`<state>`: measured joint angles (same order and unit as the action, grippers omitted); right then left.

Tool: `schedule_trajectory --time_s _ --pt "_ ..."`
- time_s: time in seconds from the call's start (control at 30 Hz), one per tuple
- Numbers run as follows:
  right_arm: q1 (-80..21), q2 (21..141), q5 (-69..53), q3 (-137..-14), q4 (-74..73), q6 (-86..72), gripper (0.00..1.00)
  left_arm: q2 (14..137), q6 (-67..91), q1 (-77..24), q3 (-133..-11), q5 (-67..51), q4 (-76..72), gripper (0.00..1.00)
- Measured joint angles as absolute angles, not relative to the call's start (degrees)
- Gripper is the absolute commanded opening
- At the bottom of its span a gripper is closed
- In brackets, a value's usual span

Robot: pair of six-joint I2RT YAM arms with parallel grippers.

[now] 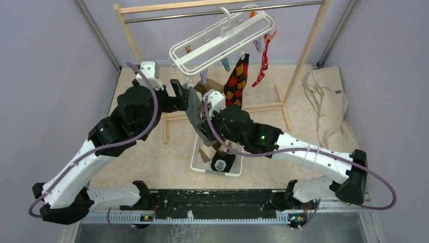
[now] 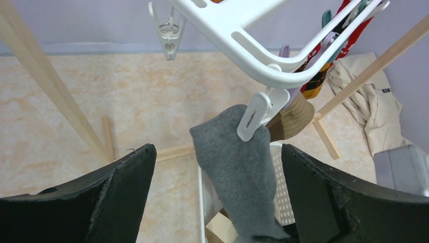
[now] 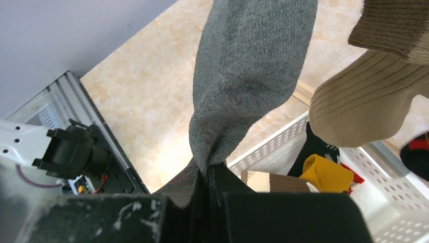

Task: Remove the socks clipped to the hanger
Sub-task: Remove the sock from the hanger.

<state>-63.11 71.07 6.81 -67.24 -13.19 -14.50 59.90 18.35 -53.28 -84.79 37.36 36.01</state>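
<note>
Under the near corner of the hanger (image 2: 243, 43), a grey sock (image 2: 238, 167) hangs from a white clip (image 2: 255, 116), and this is the one we are working on. Our right end effector (image 3: 210, 174) is clenched on the sock's lower end, well below the hanger, with the cloth drawn up taut from its tips. Our left end effector (image 2: 217, 152) is released, its jaws spread wide on either side of the sock just beneath the clip and touching neither.

We judge the step in hand to be drawing the sock out of the clip. To do it well we should pull steadily, straight down out of the clip's mouth. A sideways tug would swing the already tilted hanger and could drag its hook along the rail (image 1: 172, 16). The left end effector is well placed to help. It could steady the hanger's corner, or squeeze the clip's tail so the sock slips free with little force.

A tan sock (image 3: 354, 111) hangs just beside the grey one under the same corner, so we must keep the pull clear of it. Below the hanger sits a basket (image 3: 268, 144) with socks inside, and the grey sock should be let go over it. An argyle sock (image 1: 237, 83) and a red sock (image 1: 263, 63) are clipped along the hanger's near side.
</note>
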Motion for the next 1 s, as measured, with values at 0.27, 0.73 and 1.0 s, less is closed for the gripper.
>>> schedule_trajectory --time_s 0.27,0.73,1.0 --pt "-67.4 74.3 19.7 -69.1 -13.8 -15.0 0.0 63.2 18.3 -53.3 -87.3 36.4 34.1 0.99" --pt "-68.8 74.8 27.2 -71.2 -16.1 -16.5 0.0 69.6 18.4 -53.3 -88.4 37.3 30.8 0.93" --pt "-69.4 76.0 28.9 -71.4 -16.2 -16.8 0.0 69.6 18.4 -53.3 -88.4 38.5 30.4 0.87"
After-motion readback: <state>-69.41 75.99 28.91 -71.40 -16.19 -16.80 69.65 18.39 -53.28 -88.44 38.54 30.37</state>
